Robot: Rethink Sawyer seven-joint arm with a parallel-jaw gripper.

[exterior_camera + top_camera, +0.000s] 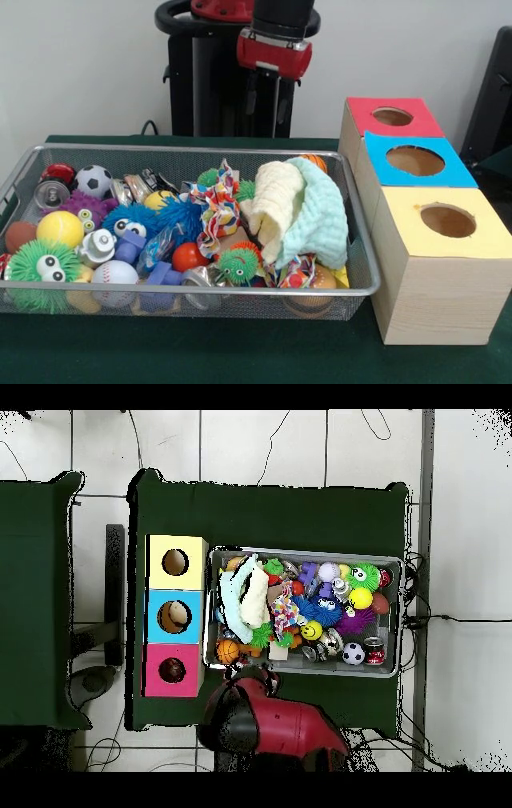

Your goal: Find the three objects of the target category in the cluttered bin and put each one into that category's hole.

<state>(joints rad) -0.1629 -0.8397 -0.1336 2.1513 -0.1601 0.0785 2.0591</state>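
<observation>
Red housing marks the gripper (274,88), which we see raised behind the wire bin (364,264), clear of its contents; we cannot tell how the pincer is set. We take the bin as landmark. Inside it, at the end nearest the boxes, lie a cream cloth (276,200) and a mint cloth (322,216). At its opposite end sit a soccer ball (94,181) and a yellow ball (60,229). Just beside the bin stand 3 boxes, each with 1 hole: yellow box (440,264), blue box (416,162), red box (391,117).
</observation>
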